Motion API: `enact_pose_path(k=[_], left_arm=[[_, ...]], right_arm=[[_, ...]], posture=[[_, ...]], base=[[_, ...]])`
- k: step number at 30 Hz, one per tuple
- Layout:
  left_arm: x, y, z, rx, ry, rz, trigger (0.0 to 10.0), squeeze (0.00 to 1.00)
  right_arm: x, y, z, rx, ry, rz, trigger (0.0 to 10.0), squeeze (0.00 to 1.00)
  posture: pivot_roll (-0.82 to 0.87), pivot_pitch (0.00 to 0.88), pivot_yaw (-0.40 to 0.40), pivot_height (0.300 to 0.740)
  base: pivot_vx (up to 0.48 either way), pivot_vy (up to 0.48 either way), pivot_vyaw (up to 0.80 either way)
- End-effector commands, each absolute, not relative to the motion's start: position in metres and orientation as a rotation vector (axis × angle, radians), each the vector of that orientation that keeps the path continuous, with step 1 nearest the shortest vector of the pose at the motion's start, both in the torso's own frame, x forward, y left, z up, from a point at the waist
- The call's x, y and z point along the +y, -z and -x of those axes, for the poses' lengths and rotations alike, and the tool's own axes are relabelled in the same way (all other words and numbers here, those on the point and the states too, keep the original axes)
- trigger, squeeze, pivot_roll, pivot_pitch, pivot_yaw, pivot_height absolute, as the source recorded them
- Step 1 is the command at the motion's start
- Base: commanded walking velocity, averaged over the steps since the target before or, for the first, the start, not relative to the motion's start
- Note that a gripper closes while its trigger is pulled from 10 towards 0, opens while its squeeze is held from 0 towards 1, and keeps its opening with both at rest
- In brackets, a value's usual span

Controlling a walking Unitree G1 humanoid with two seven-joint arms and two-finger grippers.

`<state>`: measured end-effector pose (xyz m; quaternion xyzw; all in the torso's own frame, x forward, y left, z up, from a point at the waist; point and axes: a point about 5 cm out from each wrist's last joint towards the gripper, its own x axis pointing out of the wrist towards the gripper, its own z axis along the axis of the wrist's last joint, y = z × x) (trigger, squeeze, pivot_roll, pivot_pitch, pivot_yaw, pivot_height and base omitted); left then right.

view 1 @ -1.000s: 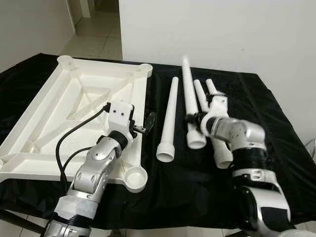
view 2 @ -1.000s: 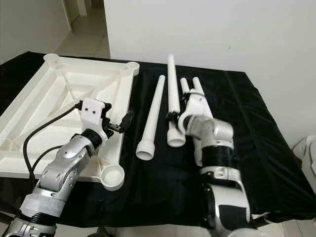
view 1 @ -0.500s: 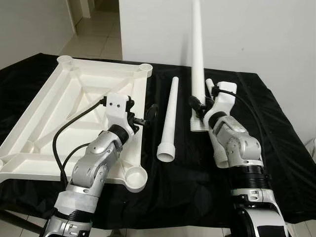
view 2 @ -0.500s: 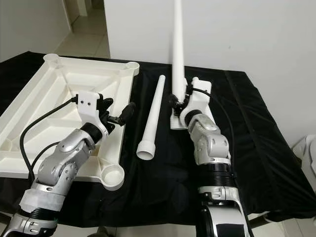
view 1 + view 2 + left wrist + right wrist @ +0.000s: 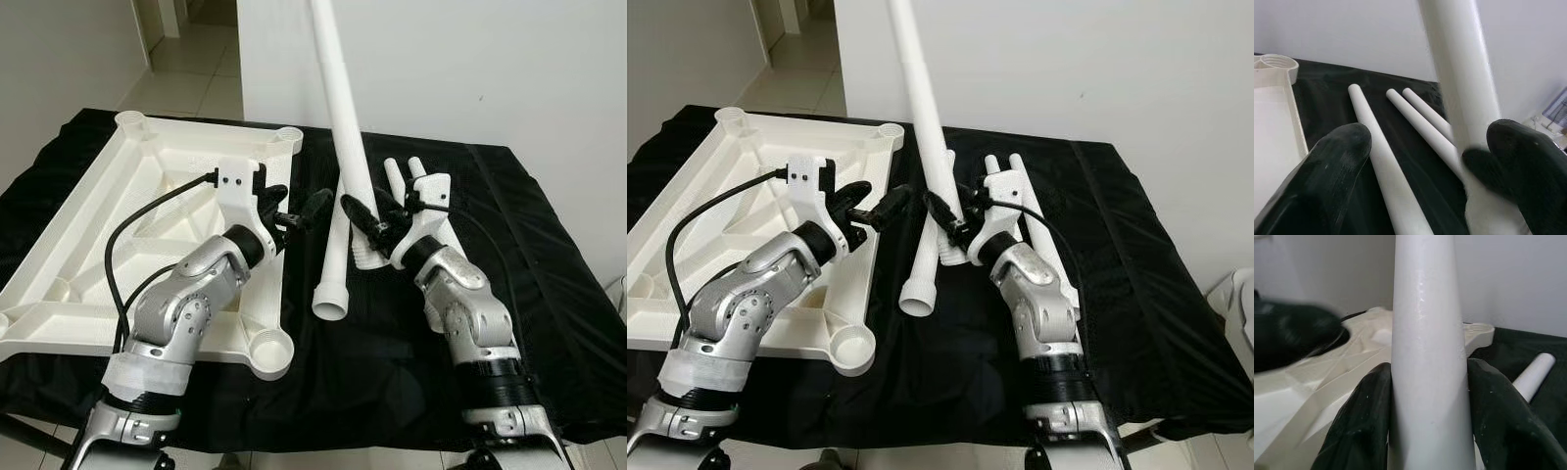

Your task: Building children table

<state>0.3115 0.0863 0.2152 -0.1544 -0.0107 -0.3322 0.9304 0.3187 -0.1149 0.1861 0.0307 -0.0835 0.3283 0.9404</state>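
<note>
At the centre of the left eye view the right pincer (image 5: 364,217) pinches a white table leg (image 5: 343,117) near its wide lower end, the leg rising tilted toward the upper middle of the frame. The left pincer (image 5: 299,211) sits just left of it, fingers spread. The right wrist view shows one left fingertip (image 5: 1508,147) clear of that leg. The overturned white tabletop (image 5: 147,206) lies at left on the black-draped bench (image 5: 549,284); three loose legs (image 5: 333,264) lie in the middle.
</note>
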Motion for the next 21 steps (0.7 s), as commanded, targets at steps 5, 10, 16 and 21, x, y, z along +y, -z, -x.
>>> enact_pose_path(k=[5,10,16,21], left_arm=[[0.069,-0.235,-0.298,-0.065,1.097,0.356,10.0,0.00],[0.070,-0.245,-0.298,-0.073,1.141,0.389,10.0,0.00],[0.075,-0.254,-0.304,-0.083,1.143,0.409,10.0,0.00],[0.085,-0.265,-0.315,-0.093,1.106,0.409,10.0,0.00]], right_arm=[[-0.107,-0.189,-0.305,-0.240,-0.809,-0.005,10.0,0.00],[-0.102,-0.186,-0.298,-0.253,-0.866,0.030,10.0,0.00],[-0.095,-0.182,-0.290,-0.264,-0.922,0.072,10.0,0.00],[-0.092,-0.178,-0.282,-0.287,-0.939,0.102,10.0,0.00]], posture=[[0.08,0.000,-0.021,0.740],[0.08,0.000,-0.022,0.740],[0.08,0.000,-0.020,0.740],[0.08,0.000,-0.018,0.740]], base=[[0.000,0.000,0.00],[0.000,0.000,0.00],[0.000,0.000,0.00],[0.000,0.000,0.00]])
